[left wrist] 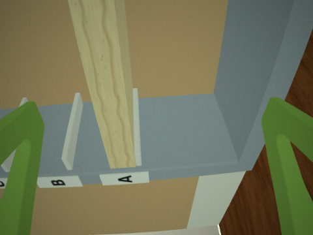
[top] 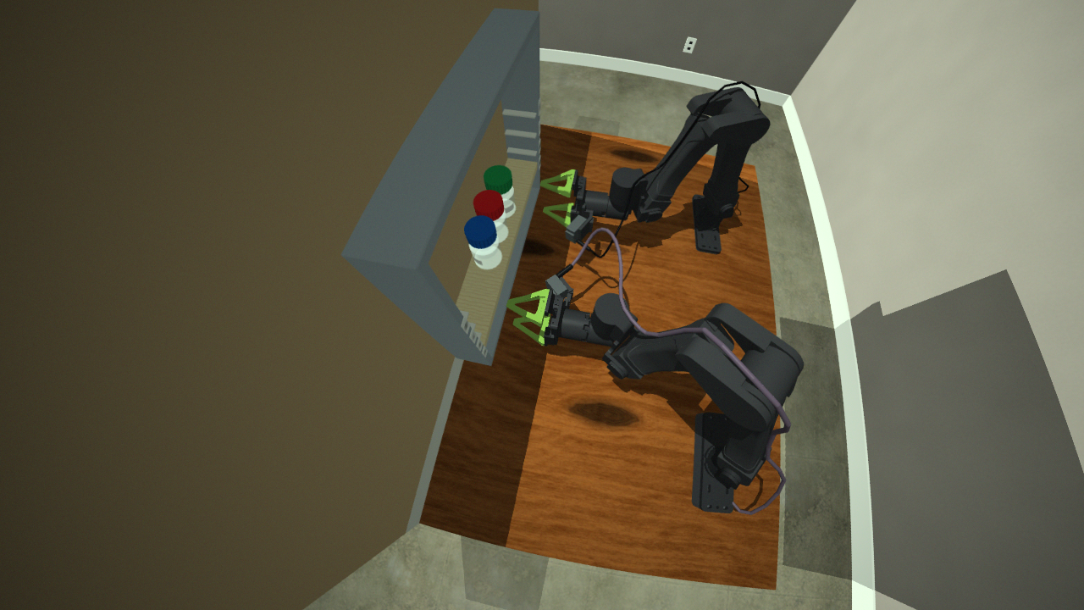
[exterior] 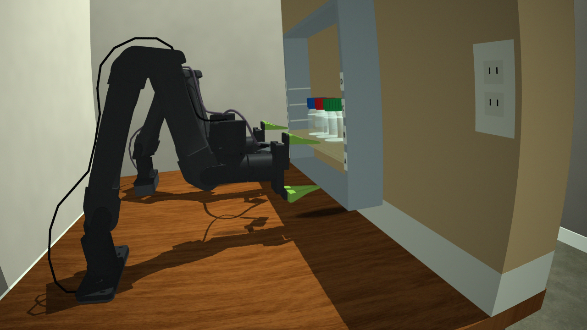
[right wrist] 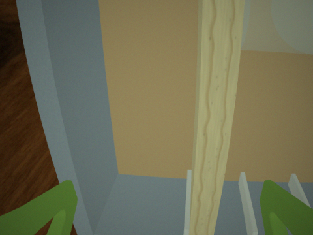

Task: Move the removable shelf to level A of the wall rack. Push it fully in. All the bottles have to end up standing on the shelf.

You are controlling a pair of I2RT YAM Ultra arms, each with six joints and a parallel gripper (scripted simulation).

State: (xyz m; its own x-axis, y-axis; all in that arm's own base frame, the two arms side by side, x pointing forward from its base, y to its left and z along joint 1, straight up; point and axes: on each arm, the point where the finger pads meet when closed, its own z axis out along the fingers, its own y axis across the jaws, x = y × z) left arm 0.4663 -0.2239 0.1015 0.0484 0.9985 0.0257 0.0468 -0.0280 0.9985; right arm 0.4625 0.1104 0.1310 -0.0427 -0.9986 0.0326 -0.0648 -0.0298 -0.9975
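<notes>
The light wooden shelf sits in the grey wall rack on the rail marked A. Its front edge lines up with the rail ends, as the left wrist view also shows. Three white bottles stand on it: green cap, red cap and blue cap. My left gripper is open and empty, just in front of the rack's near end. My right gripper is open and empty, in front of the end by the green bottle, with its fingers above and below shelf height.
Empty rails for level B and higher stand above the shelf. The rack's bottom frame hangs a little above the wooden table. Both arm bases are bolted near the table's far edge from the rack.
</notes>
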